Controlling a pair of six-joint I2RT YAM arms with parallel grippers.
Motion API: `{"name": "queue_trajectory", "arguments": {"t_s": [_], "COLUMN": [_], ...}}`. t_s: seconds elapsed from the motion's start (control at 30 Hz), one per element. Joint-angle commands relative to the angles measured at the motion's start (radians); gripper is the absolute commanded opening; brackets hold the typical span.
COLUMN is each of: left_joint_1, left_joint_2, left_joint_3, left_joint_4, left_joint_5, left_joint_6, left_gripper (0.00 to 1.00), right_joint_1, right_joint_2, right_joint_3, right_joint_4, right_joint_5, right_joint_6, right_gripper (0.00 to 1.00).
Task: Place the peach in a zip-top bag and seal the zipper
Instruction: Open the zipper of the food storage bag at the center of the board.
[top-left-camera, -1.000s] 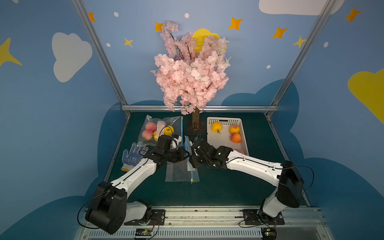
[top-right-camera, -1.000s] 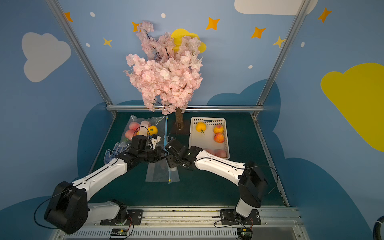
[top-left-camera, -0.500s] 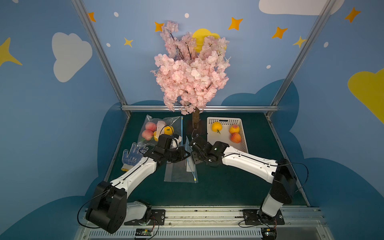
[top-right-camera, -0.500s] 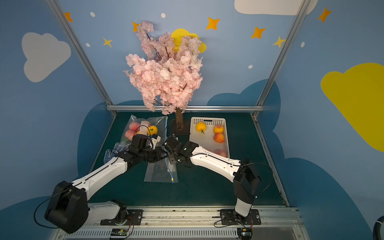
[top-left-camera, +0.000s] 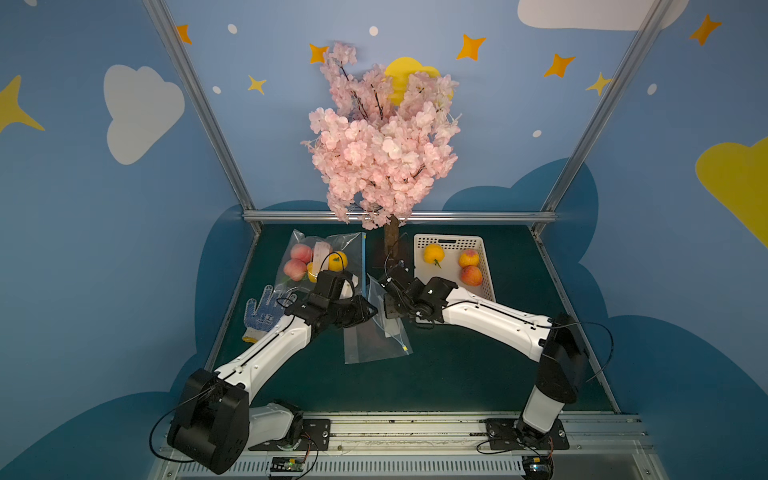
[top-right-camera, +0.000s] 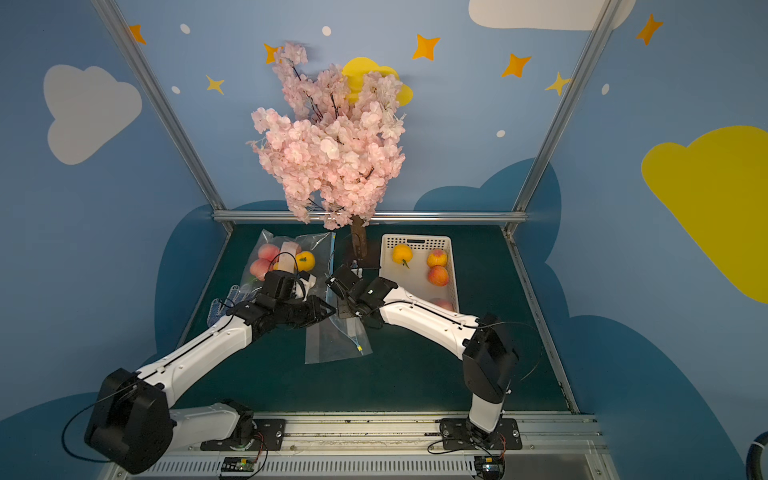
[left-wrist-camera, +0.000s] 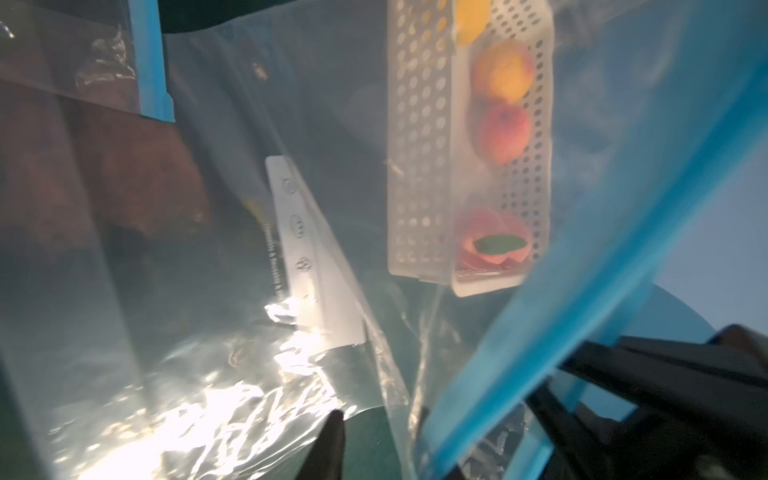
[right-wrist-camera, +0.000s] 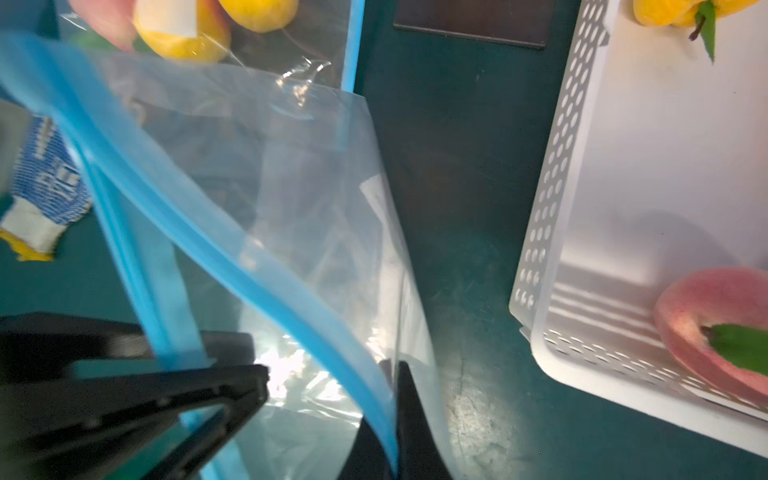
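Observation:
An empty clear zip-top bag (top-left-camera: 374, 340) (top-right-camera: 336, 340) with a blue zipper lies mid-table, its mouth lifted between both grippers. In the right wrist view my right gripper (right-wrist-camera: 392, 424) is shut on the blue zipper strip (right-wrist-camera: 291, 299). My left gripper (left-wrist-camera: 374, 428) has its fingers apart, with the bag's clear edge and zipper hanging between them. In both top views the left gripper (top-left-camera: 374, 311) (top-right-camera: 332, 309) and the right gripper (top-left-camera: 384, 286) (top-right-camera: 332, 282) meet at the bag's mouth. Peaches (top-left-camera: 471, 275) (right-wrist-camera: 715, 332) lie in the white basket (top-left-camera: 449, 239).
A second bag (top-left-camera: 320, 262) holding peaches and oranges lies at the back left. A blue-dotted glove (top-left-camera: 266, 311) lies left of my left arm. The blossom tree (top-left-camera: 382, 145) stands at the back centre, its trunk between that bag and the basket. An orange (top-left-camera: 433, 253) is in the basket.
The right gripper stayed at the bag's mouth and shut on the zipper strip. The left gripper's fingers have parted. The bag's mouth has been lifted off the table.

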Motion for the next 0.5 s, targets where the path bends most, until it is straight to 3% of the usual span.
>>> {"name": "queue_trajectory", "arguments": {"t_s": [0.0, 0.07, 0.27, 0.4, 0.47], "left_joint_1": [-0.027, -0.046, -0.114, -0.169, -0.195], "left_joint_2": [-0.014, -0.023, -0.066, -0.097, -0.101], "left_joint_3": [-0.018, -0.023, -0.092, -0.16, -0.181], "left_joint_4": [0.036, 0.048, 0.142, 0.239, 0.28], "left_joint_5": [-0.017, -0.032, -0.096, -0.178, -0.22], "left_joint_6": [-0.036, -0.053, -0.158, -0.246, -0.257], "left_gripper": [0.39, 0.43, 0.52, 0.52, 0.48], "right_joint_1": [0.001, 0.002, 0.013, 0.014, 0.014], "right_joint_2": [-0.057, -0.07, -0.03, -0.033, -0.045], "right_joint_3": [-0.053, -0.092, -0.052, -0.047, -0.049], "right_joint_4": [0.146, 0.221, 0.175, 0.179, 0.189], "right_joint_5": [-0.026, -0.035, 0.002, 0.025, 0.031], "right_joint_6": [0.016, 0.003, 0.07, 0.102, 0.112], "right_gripper": [0.0, 0.0, 0.0, 0.0, 0.0]}}
